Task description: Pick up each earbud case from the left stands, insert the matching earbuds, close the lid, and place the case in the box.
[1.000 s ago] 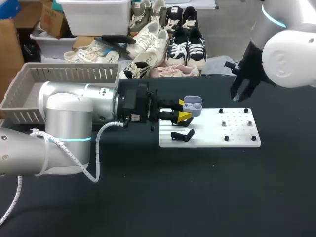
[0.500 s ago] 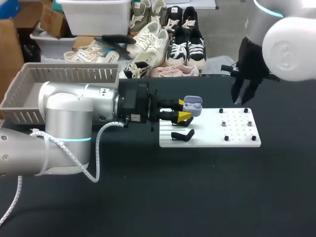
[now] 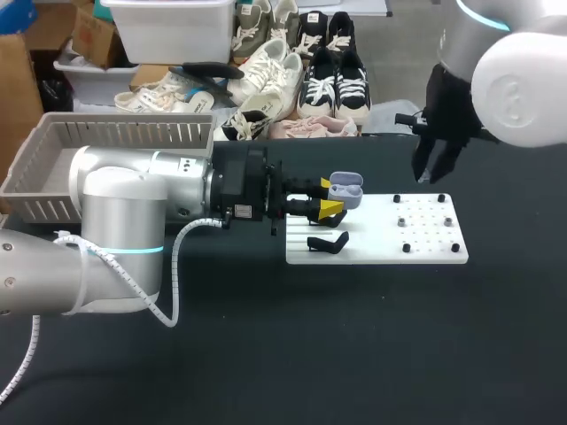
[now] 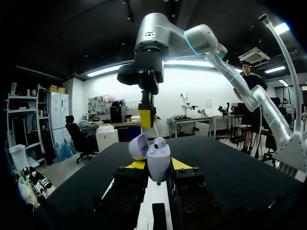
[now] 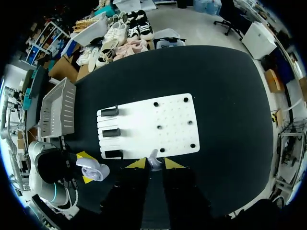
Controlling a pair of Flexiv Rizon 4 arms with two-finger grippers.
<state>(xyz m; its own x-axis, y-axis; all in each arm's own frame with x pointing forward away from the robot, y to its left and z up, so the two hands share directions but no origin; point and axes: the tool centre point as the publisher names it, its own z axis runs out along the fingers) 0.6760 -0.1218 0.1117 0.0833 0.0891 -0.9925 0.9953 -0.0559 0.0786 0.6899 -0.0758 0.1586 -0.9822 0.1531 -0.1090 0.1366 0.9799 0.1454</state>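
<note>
The left end effector (image 3: 329,197) is clamped on the pale lilac plastic earbud case (image 4: 159,163), one yellow tip against each side. The case stands upright with its rounded lid (image 4: 137,146) swung open and a pale lilac seated earbud (image 4: 159,142) inside. It is held above the black table (image 3: 266,354), near the end of the white pegged board (image 3: 425,239) that carries the black stands (image 3: 326,242). The right end effector (image 5: 153,164) hangs high over the board, its fingers nearly together on what looks like a small pale loose earbud (image 5: 153,157).
</note>
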